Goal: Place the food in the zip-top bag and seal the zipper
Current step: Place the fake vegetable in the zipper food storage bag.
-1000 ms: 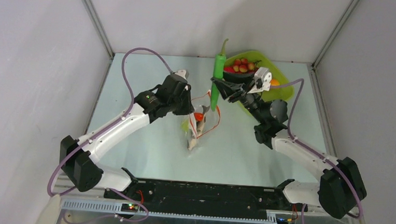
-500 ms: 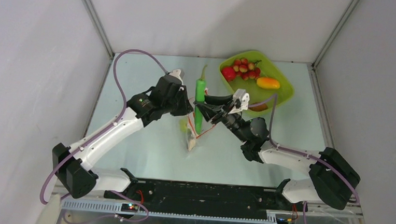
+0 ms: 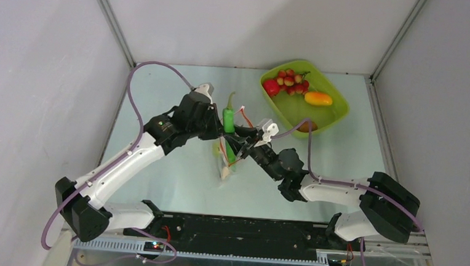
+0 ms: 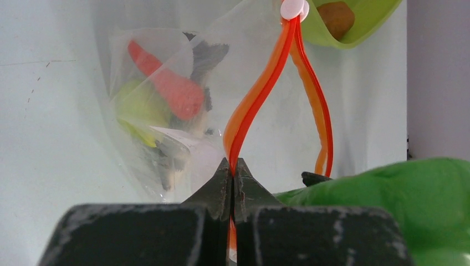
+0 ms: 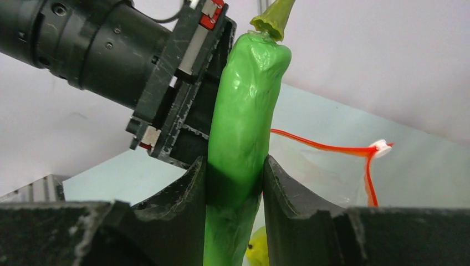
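Observation:
My right gripper [image 5: 234,164] is shut on the long green chili pepper [image 5: 244,122], held upright with its stem up. In the top view the pepper [image 3: 228,120] stands over the mouth of the clear zip-top bag [image 3: 225,167]. My left gripper [image 4: 233,166] is shut on the orange-red zipper [image 4: 258,97] and holds the mouth up. The two strips bow apart below the white slider tab [image 4: 292,8]. Inside the bag [image 4: 166,138] lie a carrot [image 4: 173,86], a yellow-green pear [image 4: 136,108] and a dark fish [image 4: 206,52].
The lime-green tray [image 3: 339,108] at the back right holds red grapes [image 3: 291,81], a red apple [image 3: 271,87], an orange mango [image 3: 318,98] and a brown kiwi [image 3: 305,126]. Both forearms cross the table's middle, close together at the bag.
My right arm has carried the green chili pepper left and down, from the tray to the bag's mouth. My left arm has shifted slightly left, still gripping the zipper.

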You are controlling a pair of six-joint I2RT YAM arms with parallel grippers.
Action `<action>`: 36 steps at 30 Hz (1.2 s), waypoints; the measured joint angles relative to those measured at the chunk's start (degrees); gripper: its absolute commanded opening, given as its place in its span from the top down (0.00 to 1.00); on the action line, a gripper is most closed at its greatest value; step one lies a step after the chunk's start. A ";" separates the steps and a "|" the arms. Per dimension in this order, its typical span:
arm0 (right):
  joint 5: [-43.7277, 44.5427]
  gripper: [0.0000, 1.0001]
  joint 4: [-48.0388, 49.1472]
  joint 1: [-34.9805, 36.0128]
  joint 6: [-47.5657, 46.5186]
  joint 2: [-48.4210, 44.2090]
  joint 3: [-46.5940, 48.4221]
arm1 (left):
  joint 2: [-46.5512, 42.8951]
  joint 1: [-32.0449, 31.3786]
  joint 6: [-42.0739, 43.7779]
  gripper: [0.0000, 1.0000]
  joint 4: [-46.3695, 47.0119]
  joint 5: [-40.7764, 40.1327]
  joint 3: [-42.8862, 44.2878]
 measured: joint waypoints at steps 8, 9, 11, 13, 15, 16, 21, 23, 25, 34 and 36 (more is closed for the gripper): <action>5.20 1.00 -8.37 3.26 -1.01 -0.02 0.00 | -1.29 0.07 -0.35 1.00 -0.57 -0.70 -0.96; 5.64 1.00 -9.66 3.50 -1.11 -0.07 0.00 | -1.40 0.04 -0.44 1.00 -0.59 -0.87 -0.96; 6.21 1.00 -13.18 3.63 -1.22 -0.39 -0.02 | -1.68 0.07 -0.48 1.00 -0.57 -1.20 -0.96; 6.86 1.00 -16.79 3.76 -1.31 -1.09 -0.02 | -1.97 0.07 -0.46 1.00 -0.61 -1.57 -0.96; 7.48 1.00 -19.80 4.00 -1.31 -1.92 -0.02 | -2.03 0.07 -0.48 1.00 -0.63 -1.57 -0.96; 7.63 1.00 -21.09 4.20 -1.31 -2.29 -0.02 | -2.05 0.07 -0.48 1.00 -0.63 -1.57 -0.96; 7.48 1.00 -25.90 5.07 -1.33 -3.82 -0.02 | -2.08 0.07 -0.48 1.00 -1.14 -1.57 -0.96; 7.23 1.00 -27.15 5.11 -1.33 -4.00 -0.02 | -2.10 0.07 -0.46 1.00 -1.29 -1.57 -0.96; 7.21 1.00 -28.37 5.14 -1.22 -4.02 0.02 | -2.10 0.07 -0.48 1.00 -1.42 -1.55 -0.96; 12.52 1.00 -42.93 4.87 7.50 -0.52 8.28 | -5.31 -0.28 -0.42 1.00 1.40 1.01 -3.61; 13.42 1.00 -46.80 4.33 10.64 0.90 10.78 | -5.88 -1.01 -0.35 1.00 1.86 1.27 -3.98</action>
